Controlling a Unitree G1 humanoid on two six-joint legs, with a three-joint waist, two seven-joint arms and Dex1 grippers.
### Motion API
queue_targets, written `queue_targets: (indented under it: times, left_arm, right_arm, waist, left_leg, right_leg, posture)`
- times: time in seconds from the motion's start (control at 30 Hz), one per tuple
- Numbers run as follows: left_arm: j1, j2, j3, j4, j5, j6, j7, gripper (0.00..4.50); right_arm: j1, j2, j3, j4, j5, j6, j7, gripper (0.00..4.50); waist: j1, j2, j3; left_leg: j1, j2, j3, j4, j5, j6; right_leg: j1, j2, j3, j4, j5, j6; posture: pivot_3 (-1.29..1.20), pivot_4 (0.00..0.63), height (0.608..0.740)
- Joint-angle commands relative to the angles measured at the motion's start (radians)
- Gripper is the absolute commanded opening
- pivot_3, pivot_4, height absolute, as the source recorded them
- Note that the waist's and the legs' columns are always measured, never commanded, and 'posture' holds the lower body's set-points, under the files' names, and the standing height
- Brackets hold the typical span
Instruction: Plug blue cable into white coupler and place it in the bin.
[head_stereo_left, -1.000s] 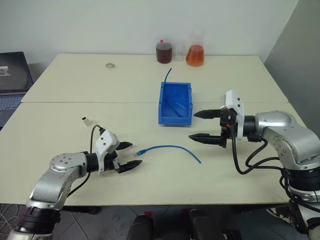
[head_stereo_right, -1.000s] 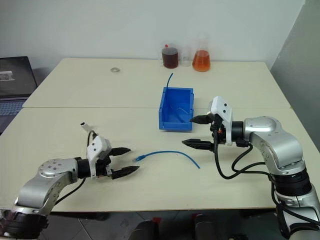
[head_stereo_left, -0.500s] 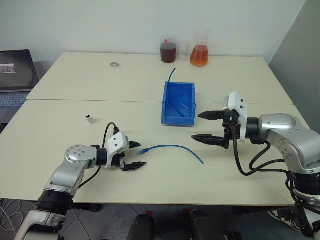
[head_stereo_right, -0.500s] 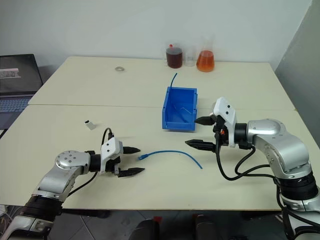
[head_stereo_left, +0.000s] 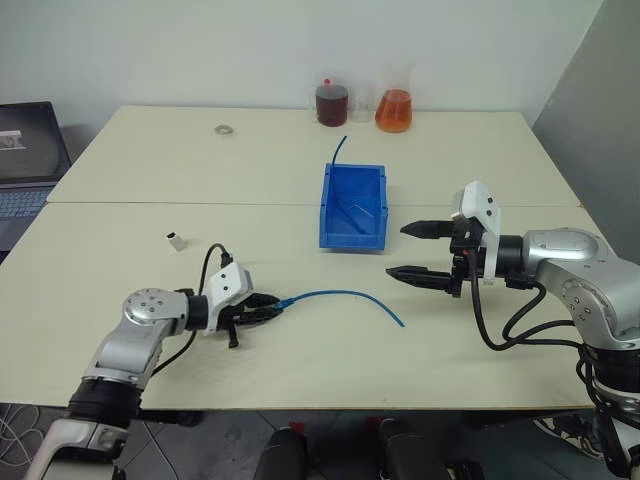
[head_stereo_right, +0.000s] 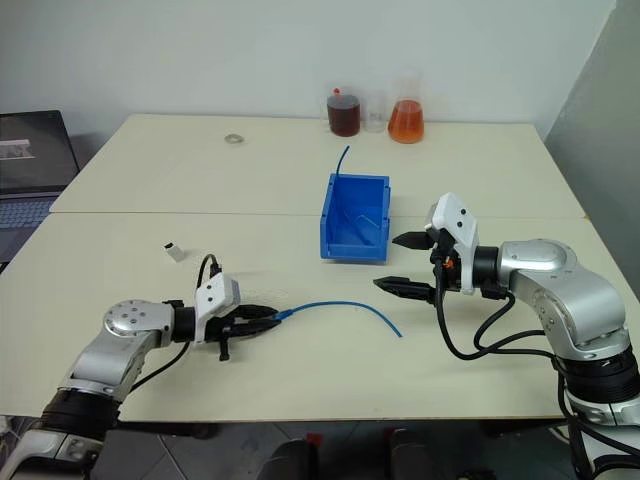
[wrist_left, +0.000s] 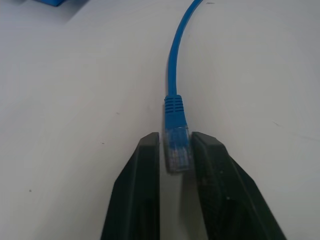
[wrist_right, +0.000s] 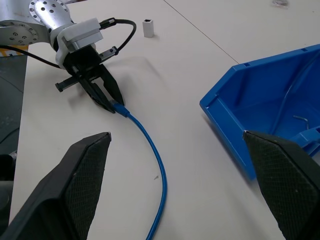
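Pale bench (head_stereo_left: 150, 160), made of two tops with a seam running left to right. Dark laptop (head_stereo_left: 25, 160) past its far left edge. Bright blue bin (head_stereo_left: 351, 205) near the middle of the bench, lowered lip facing near, a short dark blue wire (head_stereo_left: 338, 148) rising from its far left corner. Right gripper (head_stereo_left: 420, 251) hovering right of the bin and near of it, jaws spread wide, nothing between them. Left gripper (head_stereo_left: 268, 307) low on the near left, pointing right, jaws pressed on the clear plug of the blue cable (head_stereo_left: 345, 294). Cable lying flat on the bench, arcing rightward from the plug to a free end near the middle, just near of the right gripper's fingertips. Two flasks at the far edge, one dark red (head_stereo_left: 331, 103), one orange (head_stereo_left: 392, 108). White coupler (head_stereo_left: 176, 241) standing alone on the left, just far of the left gripper, apart from the cable. Small metal ring (head_stereo_left: 221, 130) far left on the bench.
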Motion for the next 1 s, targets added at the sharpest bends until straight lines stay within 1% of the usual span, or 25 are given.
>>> queue_targets:
  times: [0.03,0.2,0.37,0.4,0.5,0.63,0.7,0.8,0.9,1.0]
  left_arm:
    - [0.053,0.016,-0.02,-0.006,0.026,0.031,-0.008,0.24]
    - [0.08,0.006,-0.007,-0.047,0.006,0.057,-0.004,0.24]
    - [-0.01,-0.067,0.061,-0.185,-0.141,0.301,0.083,0.24]
    - [-0.027,-0.084,0.072,-0.219,-0.173,0.349,0.101,0.24]
    - [-0.071,-0.154,0.106,-0.309,-0.288,0.484,0.163,0.24]
    - [-0.165,-0.24,0.167,-0.388,-0.469,0.67,0.25,0.24]
    - [-0.224,-0.273,0.206,-0.398,-0.555,0.743,0.299,0.24]
    - [-0.312,-0.331,0.275,-0.385,-0.692,0.844,0.389,0.24]
    - [-0.354,-0.363,0.302,-0.35,-0.745,0.88,0.444,0.24]
    - [-0.368,-0.377,0.298,-0.356,-0.809,0.929,0.454,0.24]
  right_arm:
    - [-0.008,-0.007,-0.019,-0.032,0.029,0.006,-0.007,4.5]
    - [-0.009,-0.002,-0.03,-0.011,0.036,0.018,-0.023,4.5]
    - [0.035,0.013,-0.081,-0.043,0.089,0.08,-0.075,4.5]
    - [0.052,0.019,-0.095,-0.056,0.109,0.099,-0.089,4.5]
    - [0.106,0.063,-0.135,-0.104,0.2,0.175,-0.141,4.5]
    - [0.132,0.154,-0.188,-0.121,0.308,0.253,-0.244,4.5]
    - [0.125,0.187,-0.214,-0.122,0.366,0.29,-0.287,4.5]
    - [0.113,0.239,-0.272,-0.121,0.498,0.355,-0.366,4.5]
    - [0.108,0.255,-0.304,-0.099,0.593,0.39,-0.419,4.5]
    - [0.092,0.274,-0.327,-0.06,0.651,0.388,-0.48,4.5]
  waist:
    - [0.0,0.0,0.0]
    - [-0.001,0.0,0.0]
    - [0.005,0.0,0.0]
    - [0.008,-0.001,0.0]
    - [0.011,-0.001,0.0]
    - [0.003,-0.001,0.0]
    - [0.001,-0.001,0.0]
    - [0.001,-0.001,0.0]
    - [0.001,-0.001,0.0]
    - [0.001,-0.001,0.0]
  left_leg:
    - [0.0,0.0,0.0,0.0,0.0,0.0]
    - [0.0,0.0,0.0,0.0,0.0,0.0]
    - [-0.001,0.0,0.0,0.0,0.0,0.0]
    - [-0.003,0.0,-0.002,0.002,0.0,0.0]
    - [-0.012,-0.001,-0.004,0.005,0.0,0.0]
    - [-0.012,-0.001,-0.004,0.005,0.0,0.0]
    - [-0.011,0.0,-0.003,0.004,0.0,0.0]
    - [-0.011,0.0,-0.004,0.005,0.0,0.0]
    - [-0.01,-0.001,-0.003,0.005,0.0,0.0]
    - [-0.01,-0.001,-0.002,0.005,0.0,0.0]
  right_leg:
    - [0.0,0.0,0.0,0.0,0.0,0.0]
    - [0.0,0.0,0.0,0.0,0.0,0.0]
    - [0.0,0.0,0.0,0.0,0.0,0.0]
    - [-0.001,0.0,-0.002,0.0,0.0,0.0]
    - [-0.008,0.0,-0.003,0.001,0.004,-0.002]
    - [-0.009,0.0,-0.003,0.002,0.004,-0.003]
    - [-0.009,0.0,-0.002,0.003,0.004,-0.003]
    - [-0.009,0.001,-0.002,0.004,0.004,-0.002]
    - [-0.009,0.001,-0.001,0.004,0.004,-0.002]
    - [-0.009,0.001,-0.001,0.004,0.004,-0.003]
  posture:
    - [0.0,0.15,0.74]
    - [0.0,0.15,0.74]
    - [0.0,0.15,0.74]
    - [0.0,0.15,0.74]
    - [0.0,0.15,0.74]
    - [0.0,0.15,0.74]
    - [0.0,0.15,0.74]
    - [0.0,0.15,0.74]
    - [0.0,0.15,0.74]
    - [0.0,0.15,0.74]
